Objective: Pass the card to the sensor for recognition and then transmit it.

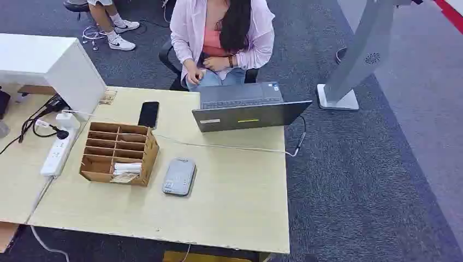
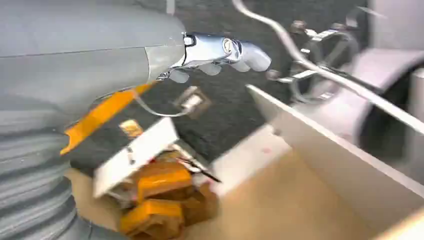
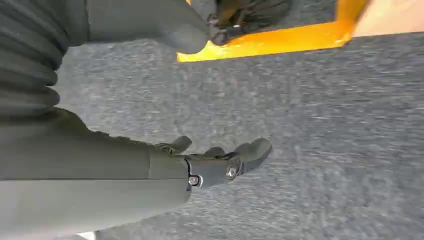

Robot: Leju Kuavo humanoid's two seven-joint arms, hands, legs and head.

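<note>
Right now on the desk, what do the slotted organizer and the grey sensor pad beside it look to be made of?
The slotted organizer looks like unfinished brown cardboard or thin wood: matte, with flat thin dividers. The grey sensor pad looks like moulded plastic: smooth, rounded corners, a faint sheen. The desk looks like pale wood-grain laminate, matte.

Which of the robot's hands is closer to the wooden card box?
Probably left. The card box sits on the table's left side; the left hand hangs low that side, the right hand over carpet.
</note>
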